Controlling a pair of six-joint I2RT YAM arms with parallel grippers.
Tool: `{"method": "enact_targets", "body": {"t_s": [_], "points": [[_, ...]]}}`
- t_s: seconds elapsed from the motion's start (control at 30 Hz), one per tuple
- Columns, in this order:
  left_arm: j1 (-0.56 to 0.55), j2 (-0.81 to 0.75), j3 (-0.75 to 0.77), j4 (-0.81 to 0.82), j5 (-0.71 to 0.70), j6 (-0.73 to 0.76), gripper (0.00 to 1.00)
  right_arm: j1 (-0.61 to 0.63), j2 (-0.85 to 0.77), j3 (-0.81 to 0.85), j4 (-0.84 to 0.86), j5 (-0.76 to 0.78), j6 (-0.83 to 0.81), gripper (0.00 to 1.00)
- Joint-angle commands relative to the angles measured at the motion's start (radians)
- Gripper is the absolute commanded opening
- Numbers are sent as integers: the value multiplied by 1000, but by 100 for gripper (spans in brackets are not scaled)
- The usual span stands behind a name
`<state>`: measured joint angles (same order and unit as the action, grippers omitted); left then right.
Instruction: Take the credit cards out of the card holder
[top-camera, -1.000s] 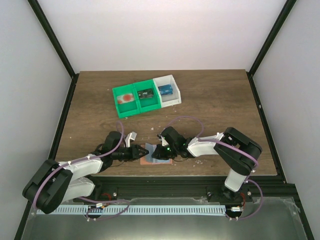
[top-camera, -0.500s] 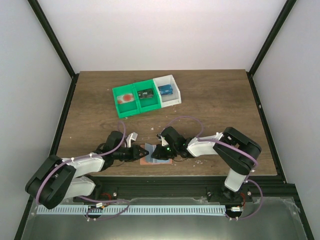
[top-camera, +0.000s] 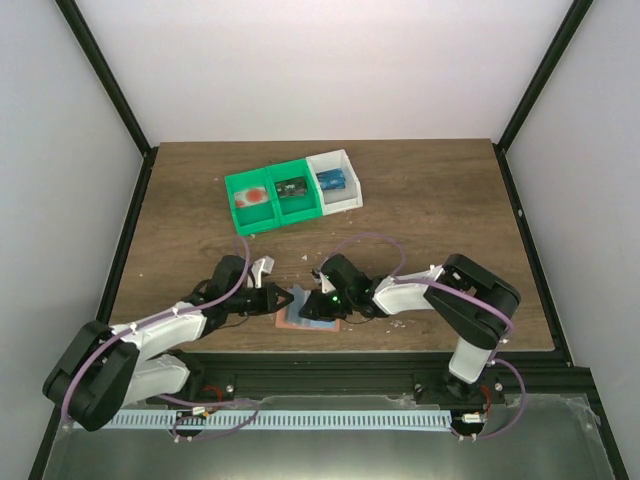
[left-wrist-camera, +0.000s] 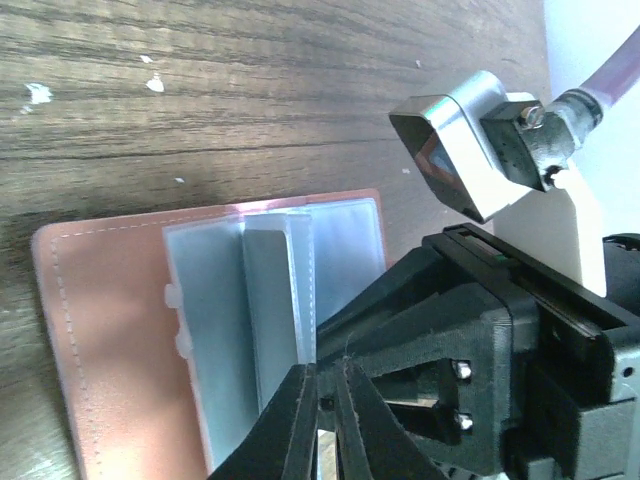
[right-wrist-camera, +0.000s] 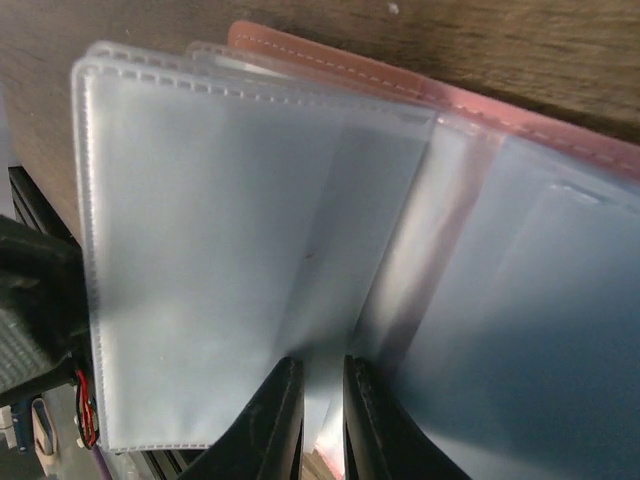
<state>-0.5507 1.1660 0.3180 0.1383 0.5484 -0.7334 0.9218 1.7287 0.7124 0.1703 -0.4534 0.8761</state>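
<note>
The card holder (top-camera: 318, 318) lies open on the worktop (top-camera: 430, 200) at the lower centre of the top view, between the two grippers. Its long axis runs roughly left to right, the salmon cover down and the pale blue sleeves up.

The left gripper (top-camera: 291, 297) reaches in from the left. In its wrist view its fingers are drawn almost together (left-wrist-camera: 322, 375) and seem to nip the edge of a sleeve leaf that stands up from the holder (left-wrist-camera: 120, 330).

The right gripper (top-camera: 308, 305) comes from the right, and its fingers are pressed on a clear leaf (right-wrist-camera: 318, 370).

There are three credit cards, all in the row of bins at the upper centre. The white and red card and the dark card (top-camera: 291, 188) are in the green bins (top-camera: 262, 222) and the blue card (top-camera: 331, 180) is in the white bin (top-camera: 345, 203). Each card's long axis runs roughly left to right.
</note>
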Motion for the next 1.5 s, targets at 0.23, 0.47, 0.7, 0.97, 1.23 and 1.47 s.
{"method": "enact_targets", "body": {"t_s": [0.23, 0.47, 0.7, 0.97, 1.23, 1.47], "points": [[-3, 3, 7, 11, 42, 8, 14, 26, -38, -27, 0, 24, 24, 16], [-2, 49, -18, 122, 126, -55, 24, 26, -78, -47, 1, 55, 25, 20], [-4, 77, -39, 221, 171, -108, 25, 26, -140, -71, -7, 114, 30, 20], [-12, 197, -37, 360, 228, -153, 12, 26, -227, -121, -28, 203, 30, 19], [-36, 274, -65, 555, 304, -218, 22, 26, -201, -129, -22, 194, 35, 18], [-38, 216, -37, 368, 230, -120, 24, 26, -266, -142, -72, 272, 38, 17]]}}
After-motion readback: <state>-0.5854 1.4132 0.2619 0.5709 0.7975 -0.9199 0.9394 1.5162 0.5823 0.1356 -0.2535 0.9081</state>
